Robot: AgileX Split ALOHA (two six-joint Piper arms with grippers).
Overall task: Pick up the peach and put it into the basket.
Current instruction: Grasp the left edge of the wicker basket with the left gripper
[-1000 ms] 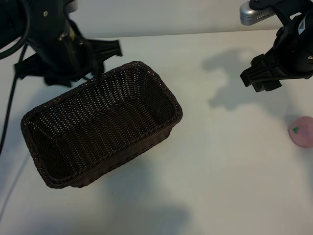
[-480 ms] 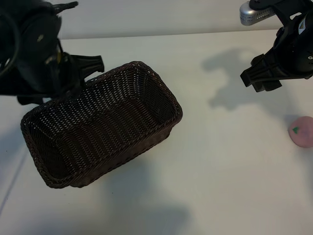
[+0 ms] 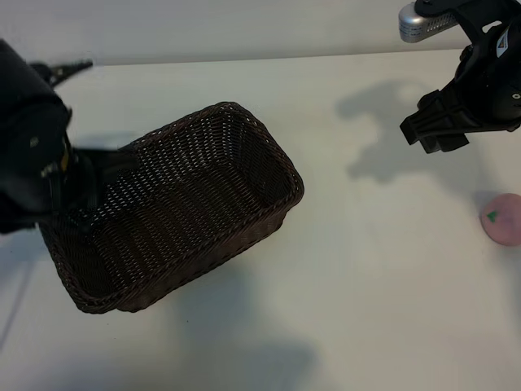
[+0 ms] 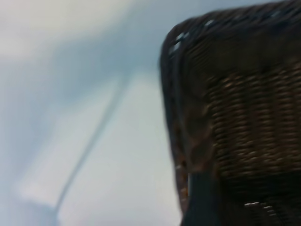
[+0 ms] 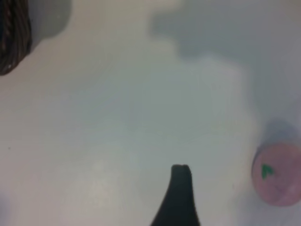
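The dark brown wicker basket lies slantwise at centre left, with nothing inside. The pale-pink peach, green leaf mark up, sits on the table at the far right edge. My left gripper hangs open over the basket's left end. In the left wrist view one of its fingers shows close to the braided rim. My right gripper hovers open at the upper right, behind the peach and apart from it. The right wrist view shows one finger over bare table, the peach off to its side.
The white table stretches between basket and peach. A corner of the basket shows in the right wrist view. A cable's thin shadow crosses the table beside the basket in the left wrist view. Arm shadows fall on the tabletop.
The left arm has swung from behind the basket forward and left, now over its left end. Basket, peach and right arm have not moved.
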